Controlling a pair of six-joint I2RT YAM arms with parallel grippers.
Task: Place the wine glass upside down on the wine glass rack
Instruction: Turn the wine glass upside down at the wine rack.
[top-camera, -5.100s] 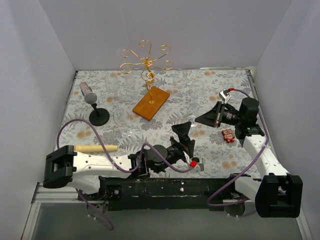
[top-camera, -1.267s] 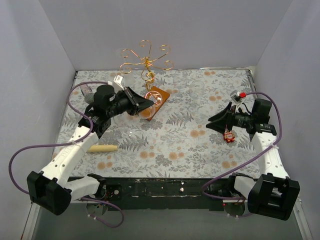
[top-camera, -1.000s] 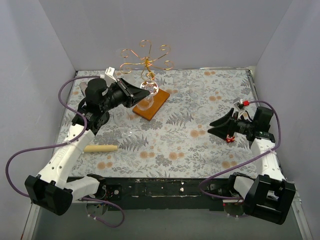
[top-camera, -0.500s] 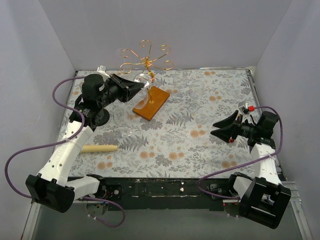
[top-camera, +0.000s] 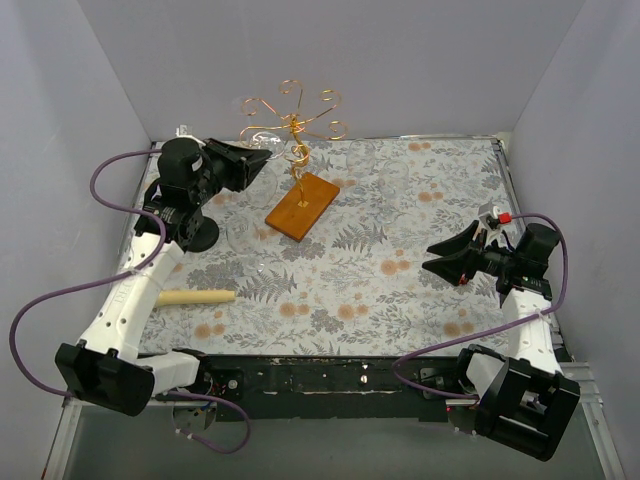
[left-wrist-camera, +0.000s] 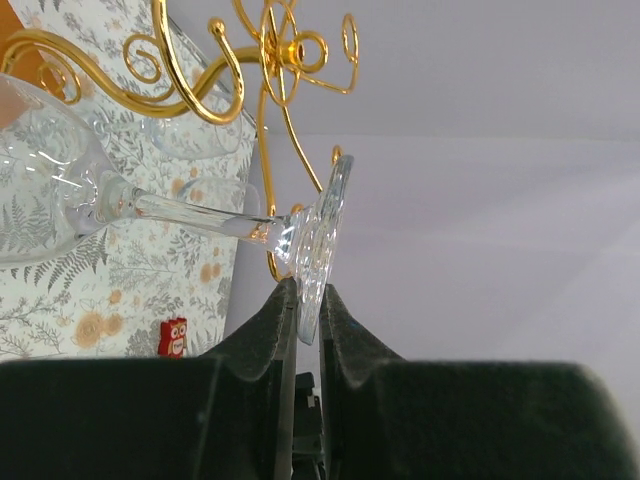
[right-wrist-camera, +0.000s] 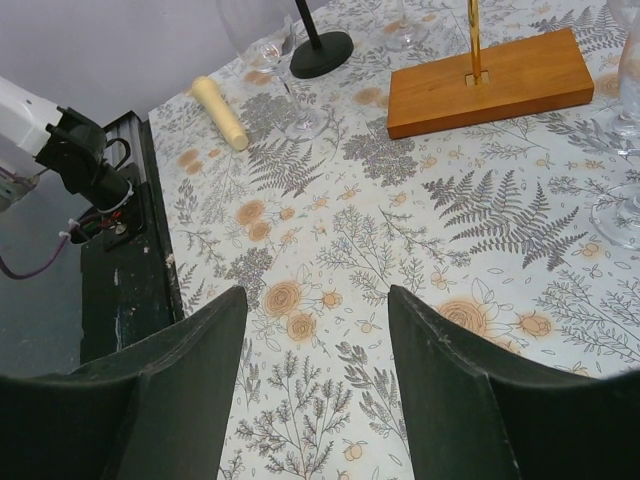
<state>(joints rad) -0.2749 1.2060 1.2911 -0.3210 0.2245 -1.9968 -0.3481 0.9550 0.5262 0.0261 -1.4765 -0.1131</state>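
Observation:
My left gripper (top-camera: 260, 160) is raised beside the left curled arms of the wine glass rack (top-camera: 291, 118), a copper-gold wire tree on a wooden base (top-camera: 302, 205). It is shut on the round foot of the wine glass (left-wrist-camera: 322, 232). The stem runs down to the bowl (left-wrist-camera: 40, 190), so the glass hangs upside down. The gold spirals (left-wrist-camera: 200, 80) hang just behind the stem. In the left wrist view my left gripper (left-wrist-camera: 308, 292) pinches the foot edge-on. My right gripper (top-camera: 433, 257) hovers open over the right of the table, holding nothing.
A black microphone stand (top-camera: 198, 234) sits under my left arm, and a wooden roller (top-camera: 192, 296) lies near the front left. Other clear glasses stand on the floral cloth (top-camera: 243, 232) (right-wrist-camera: 622, 205). A small red owl (left-wrist-camera: 173, 337) is at the right.
My left arm has carried the glass up and back-left, off the wooden base and level with the rack's curled arms. My right arm has drawn back slightly to the right.

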